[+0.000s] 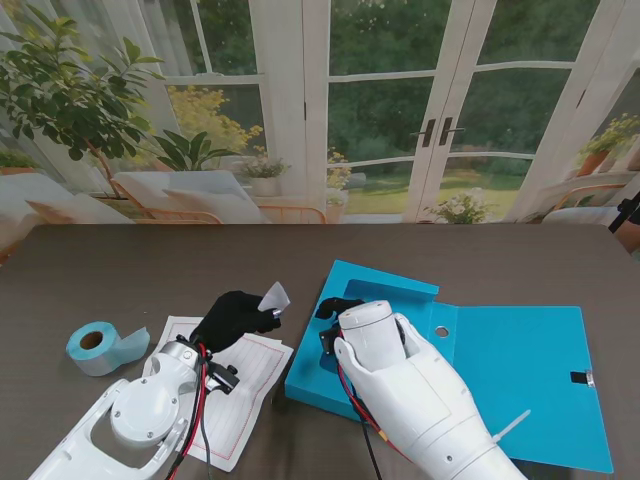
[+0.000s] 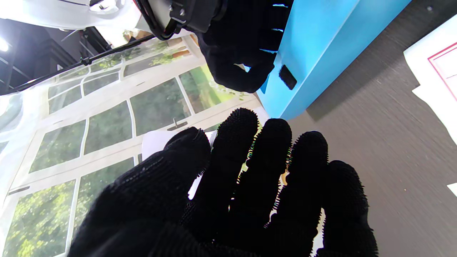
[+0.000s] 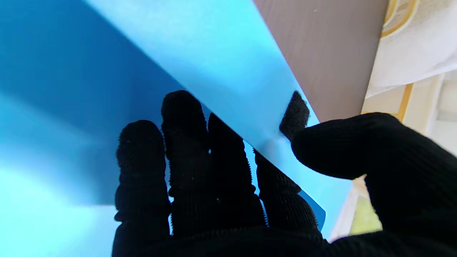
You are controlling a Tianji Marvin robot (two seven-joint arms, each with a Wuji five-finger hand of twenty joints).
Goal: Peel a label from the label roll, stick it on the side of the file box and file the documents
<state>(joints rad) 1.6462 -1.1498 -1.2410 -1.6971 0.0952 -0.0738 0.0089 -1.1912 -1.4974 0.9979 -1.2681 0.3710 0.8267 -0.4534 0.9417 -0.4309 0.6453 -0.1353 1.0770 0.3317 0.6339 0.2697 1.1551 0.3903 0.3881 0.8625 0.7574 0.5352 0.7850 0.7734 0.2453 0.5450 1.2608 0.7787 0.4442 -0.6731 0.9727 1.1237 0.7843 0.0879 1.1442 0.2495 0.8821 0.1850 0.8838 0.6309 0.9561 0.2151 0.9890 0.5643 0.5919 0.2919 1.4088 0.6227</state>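
My left hand (image 1: 232, 318), part open, holds a white peeled label (image 1: 274, 297), held up in the air a little left of the blue file box (image 1: 395, 288). In the left wrist view the label (image 2: 157, 141) sits between thumb and fingers of that hand (image 2: 250, 185). My right hand (image 1: 340, 308) is shut on the box's left side wall (image 3: 214, 53), fingers (image 3: 185, 150) inside and thumb outside. The box lies open, its lid (image 1: 520, 370) flat to the right. The label roll (image 1: 95, 347) rests at the far left. The documents (image 1: 245, 395) lie under my left forearm.
The left wrist view shows the box's outer side (image 2: 314, 46) with a small black tab, my right hand (image 2: 235, 60) at its edge, and a corner of the documents (image 2: 435, 71). A small black fastening tab sits on the lid's right edge.
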